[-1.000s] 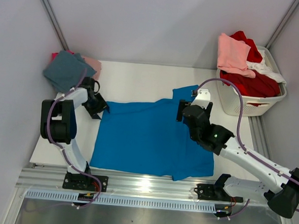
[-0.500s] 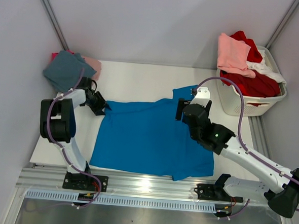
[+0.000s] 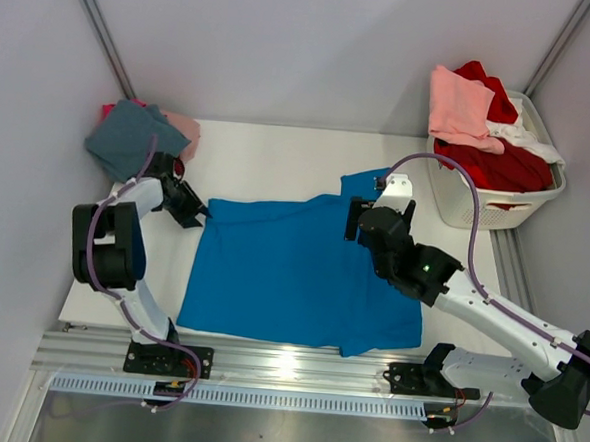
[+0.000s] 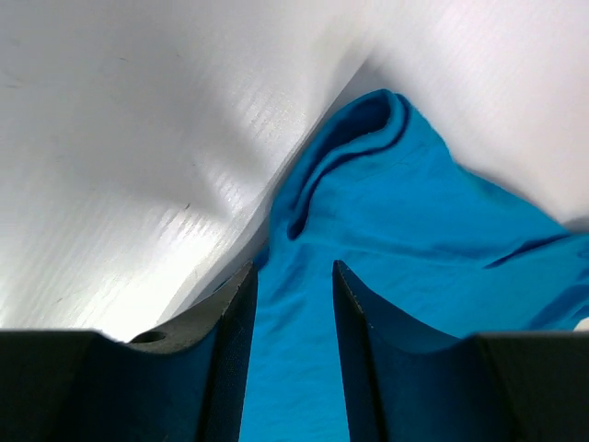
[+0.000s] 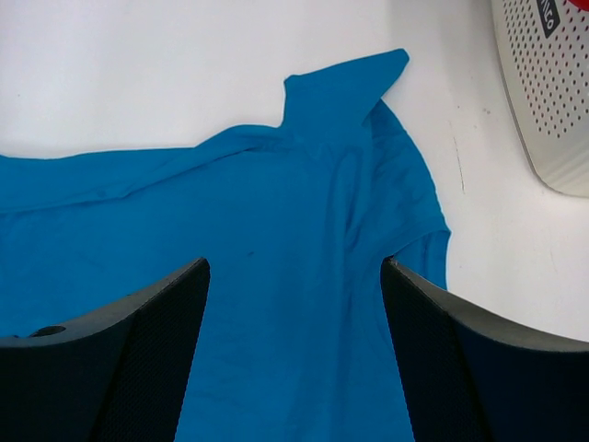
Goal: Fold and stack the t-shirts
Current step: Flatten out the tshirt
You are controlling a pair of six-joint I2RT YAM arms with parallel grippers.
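A bright blue t-shirt point(image 3: 292, 271) lies spread flat on the white table point(image 3: 279, 160). My left gripper point(image 3: 194, 209) sits low at the shirt's far left corner. In the left wrist view point(image 4: 293, 267) its jaws stand a narrow gap apart, with blue cloth point(image 4: 414, 230) lying between and beyond them and a bunched fold ahead. My right gripper point(image 3: 363, 221) hovers over the shirt's far right part, near the sleeve. In the right wrist view point(image 5: 294, 267) it is wide open and empty above the blue cloth point(image 5: 276, 212).
A white laundry basket point(image 3: 496, 205) stands at the far right, holding a pale pink tee point(image 3: 457, 106), a red one point(image 3: 499, 165) and a white one point(image 3: 532, 141). A folded teal tee point(image 3: 130, 139) lies on pink cloth point(image 3: 186, 126) at the far left. The basket wall shows in the right wrist view point(image 5: 552, 92).
My left gripper has risen a little and turned slightly at the shirt's corner. My right gripper has shifted slightly away. The shirt has barely moved.
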